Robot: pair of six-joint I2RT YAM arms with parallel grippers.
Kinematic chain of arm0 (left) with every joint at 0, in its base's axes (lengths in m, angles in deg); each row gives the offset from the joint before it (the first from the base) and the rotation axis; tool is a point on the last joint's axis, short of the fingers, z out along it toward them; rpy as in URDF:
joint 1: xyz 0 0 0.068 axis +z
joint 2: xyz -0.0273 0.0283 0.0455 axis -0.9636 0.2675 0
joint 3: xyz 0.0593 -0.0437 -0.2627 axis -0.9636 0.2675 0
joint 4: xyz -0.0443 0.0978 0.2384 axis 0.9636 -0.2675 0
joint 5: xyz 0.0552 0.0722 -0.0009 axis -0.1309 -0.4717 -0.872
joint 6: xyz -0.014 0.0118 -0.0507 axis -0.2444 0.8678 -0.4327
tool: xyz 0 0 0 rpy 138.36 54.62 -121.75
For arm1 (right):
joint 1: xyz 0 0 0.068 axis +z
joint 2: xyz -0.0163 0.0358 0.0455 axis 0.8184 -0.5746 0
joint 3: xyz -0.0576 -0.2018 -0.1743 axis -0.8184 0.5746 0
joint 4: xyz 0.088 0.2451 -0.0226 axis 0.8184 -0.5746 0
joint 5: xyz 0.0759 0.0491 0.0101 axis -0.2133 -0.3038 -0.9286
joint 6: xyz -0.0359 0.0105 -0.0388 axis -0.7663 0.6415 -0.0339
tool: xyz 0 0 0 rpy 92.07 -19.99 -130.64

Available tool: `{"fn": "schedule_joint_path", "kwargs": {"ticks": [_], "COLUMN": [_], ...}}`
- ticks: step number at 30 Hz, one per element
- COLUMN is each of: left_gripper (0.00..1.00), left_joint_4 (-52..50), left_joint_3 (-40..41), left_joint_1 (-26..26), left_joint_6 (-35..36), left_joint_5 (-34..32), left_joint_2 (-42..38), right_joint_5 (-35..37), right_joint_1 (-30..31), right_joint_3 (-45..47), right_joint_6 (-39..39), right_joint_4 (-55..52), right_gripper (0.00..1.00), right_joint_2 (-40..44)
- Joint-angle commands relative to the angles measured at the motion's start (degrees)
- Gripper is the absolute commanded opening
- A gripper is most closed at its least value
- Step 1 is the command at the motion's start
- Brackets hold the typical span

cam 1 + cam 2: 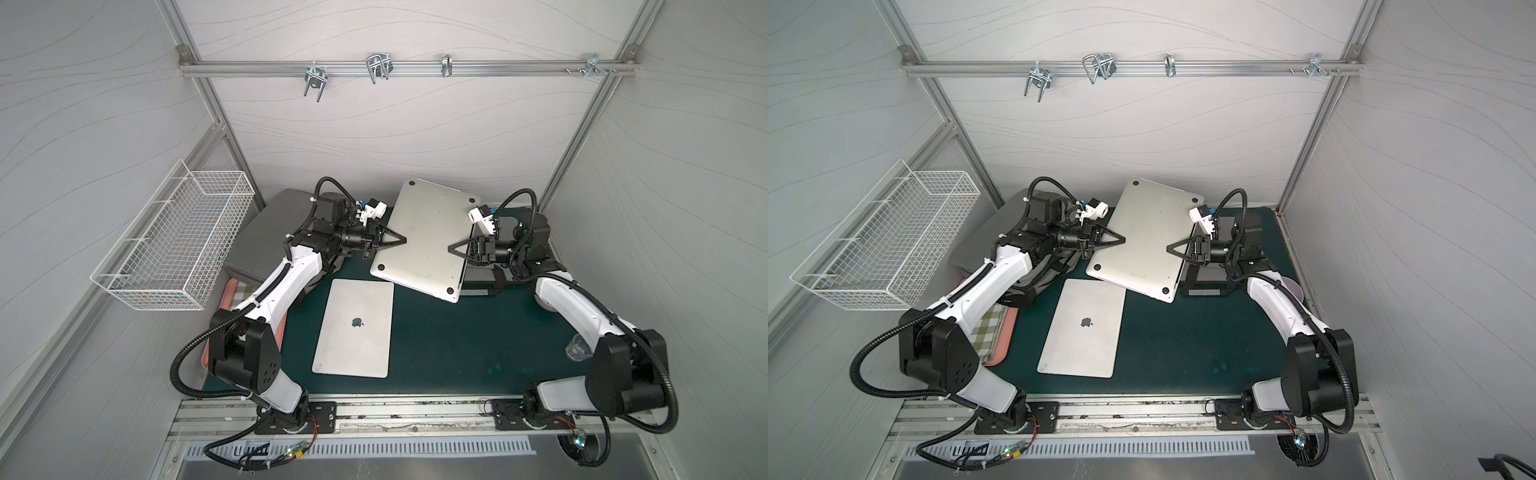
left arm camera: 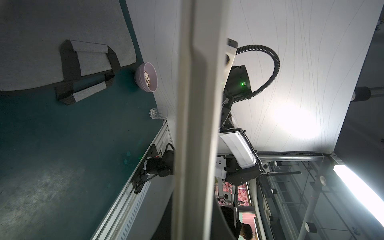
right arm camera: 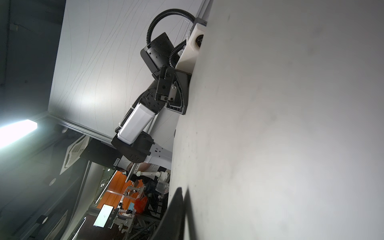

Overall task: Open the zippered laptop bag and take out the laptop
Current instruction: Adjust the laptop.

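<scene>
A silver laptop (image 1: 428,237) (image 1: 1146,237) hangs above the green mat, underside up and tilted, with its rubber feet showing. My left gripper (image 1: 401,240) (image 1: 1121,240) is shut on its left edge and my right gripper (image 1: 452,250) (image 1: 1170,249) is opening at its right edge. In the left wrist view the laptop's edge (image 2: 195,124) runs between the jaws, with a dark finger (image 2: 223,224) beside it. In the right wrist view a finger (image 3: 176,212) presses on the laptop's flat face (image 3: 291,124). The grey laptop bag (image 2: 52,31) (image 1: 1204,282) with black handles lies under the right arm, mostly hidden.
A second silver laptop (image 1: 355,328) with a logo lies flat on the mat near the front. Another grey padded case (image 1: 257,237) and a pink tray (image 1: 994,332) sit by the left arm. A purple bowl (image 2: 146,76) and a clear glass (image 1: 577,349) stand at the right. A wire basket (image 1: 174,237) hangs on the left wall.
</scene>
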Motion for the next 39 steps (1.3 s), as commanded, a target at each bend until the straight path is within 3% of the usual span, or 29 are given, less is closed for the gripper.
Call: {"fn": "schedule_joint_path", "kwargs": {"ticks": [1,5,8,16,21,25,28,33,39], "left_gripper": [0.0,0.0,0.0,0.0,0.0,0.0,0.0,0.0,0.0], "left_joint_4": [0.2,12.0,11.9,-10.0,-21.6,-28.9,-28.6,-36.6,-36.5], "left_joint_3": [-2.0,1.9,1.9,-3.1,-7.9,-12.1,-13.1,-18.7,-20.0], "left_joint_1": [-0.4,-0.2,-0.1,0.1,0.4,0.4,-0.1,-1.1,-2.3], "left_joint_6": [-10.4,-20.2,-21.2,-9.5,-3.1,0.7,-0.6,3.1,1.3], "left_joint_5": [-1.5,-1.1,-1.5,-6.4,-13.8,-19.4,-22.2,-30.6,-36.8], "left_joint_2": [-3.1,-4.2,-4.1,-3.4,-2.6,-1.4,-1.4,-0.2,-0.4], "right_joint_5": [5.4,7.3,8.1,16.0,28.3,32.2,35.2,44.9,65.1], "right_joint_1": [-0.3,-1.0,-1.8,-3.1,-3.1,-2.6,1.5,13.9,33.4], "right_joint_3": [-1.0,-0.1,0.9,1.8,4.7,6.1,7.2,8.8,9.3], "right_joint_6": [-14.2,-19.4,-22.1,-30.3,-38.0,-42.8,-47.2,-56.5,-68.0], "right_joint_4": [-4.6,-9.2,-11.4,-18.6,-23.4,-24.7,-25.6,-27.1,-25.2], "right_gripper": [0.39,0.49,0.55,0.71,0.75,0.78,0.79,0.8,0.8], "right_joint_2": [2.7,4.1,4.9,10.8,17.5,22.9,26.1,30.1,30.1]}}
